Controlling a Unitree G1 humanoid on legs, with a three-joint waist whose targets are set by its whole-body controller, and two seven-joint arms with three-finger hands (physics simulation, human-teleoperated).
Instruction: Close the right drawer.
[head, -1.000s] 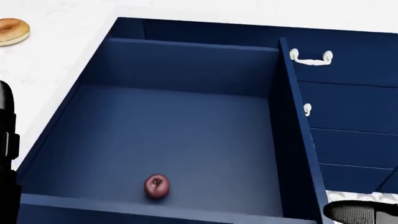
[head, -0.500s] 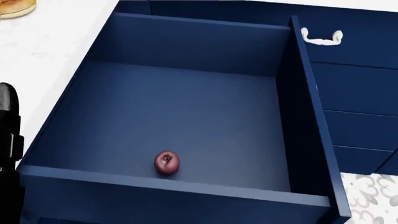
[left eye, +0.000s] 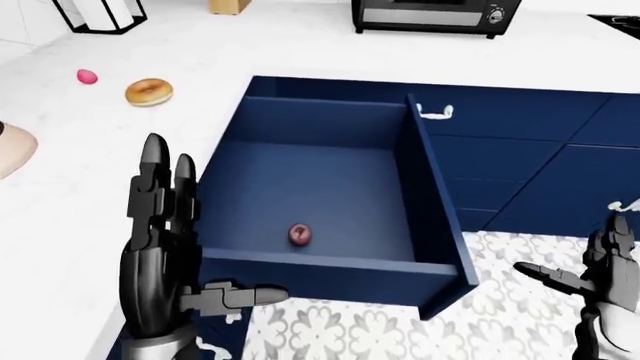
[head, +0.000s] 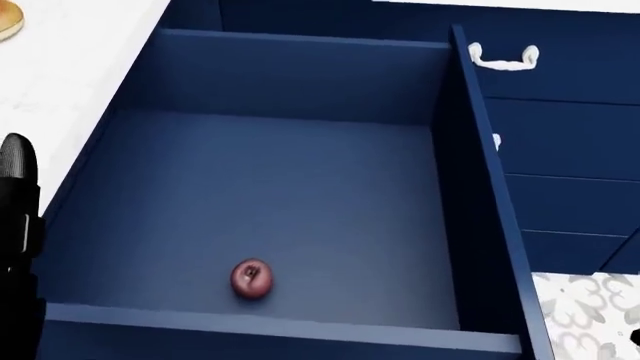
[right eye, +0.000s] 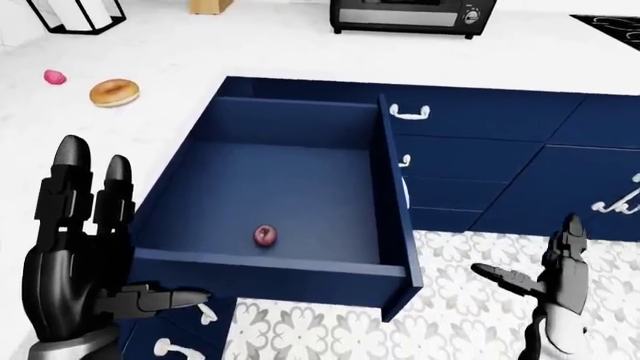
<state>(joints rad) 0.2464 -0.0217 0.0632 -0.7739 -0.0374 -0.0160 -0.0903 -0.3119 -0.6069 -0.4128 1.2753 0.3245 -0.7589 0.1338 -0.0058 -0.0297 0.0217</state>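
Observation:
The navy drawer (left eye: 330, 274) stands pulled far out from the cabinet under the white counter, and it fills the head view (head: 280, 180). A small dark red fruit (left eye: 300, 234) lies on its floor near the front panel. My left hand (left eye: 175, 247) is open, fingers spread upward, at the drawer's left front corner without touching it. Its dark edge shows at the left of the head view (head: 15, 225). My right hand (right eye: 545, 285) is open and empty over the patterned floor, to the right of the drawer.
A donut (left eye: 148, 91) and a small pink thing (left eye: 87, 76) lie on the white counter (left eye: 60, 195). A toaster oven (left eye: 435, 13) stands at the top. Shut drawers with white handles (left eye: 435, 112) are to the right. Patterned floor tiles (left eye: 400, 330) lie below.
The head camera has shifted a little, so the drawer slides in the picture. The drawer stays open with the fruit in place. The dark shape at bottom right has left the head view.

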